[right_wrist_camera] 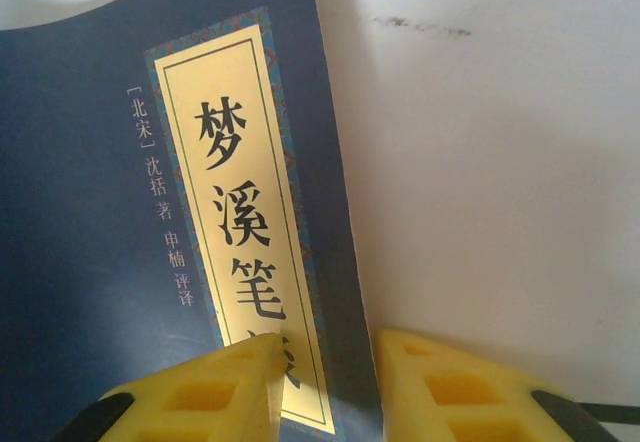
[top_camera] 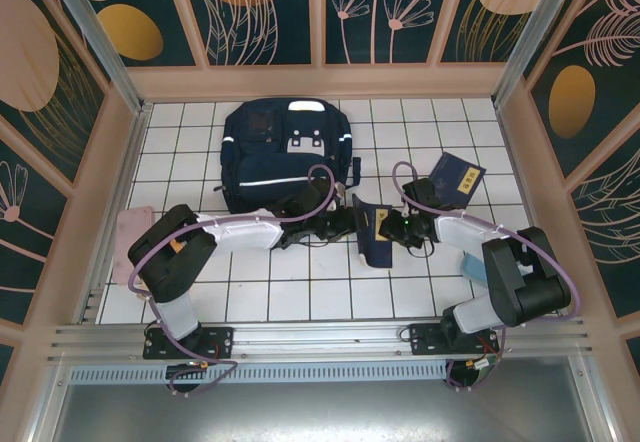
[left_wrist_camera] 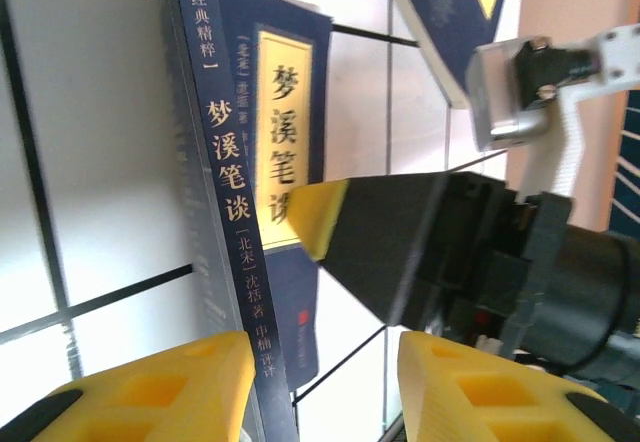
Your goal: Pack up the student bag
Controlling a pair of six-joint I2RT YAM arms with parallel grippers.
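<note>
The right gripper [right_wrist_camera: 325,387] pinched the book [top_camera: 376,234] by its edge. The left gripper [left_wrist_camera: 325,392] stood unclenched astride its spine. Beyond the left gripper lay the bag [top_camera: 285,152], apparently unpacked. A second book [top_camera: 458,176] waited beyond the right gripper.

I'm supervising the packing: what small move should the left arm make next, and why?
Probably close the left gripper on the navy book: its open yellow fingers straddle the spine, and the right gripper sits at the cover's edge.
</note>
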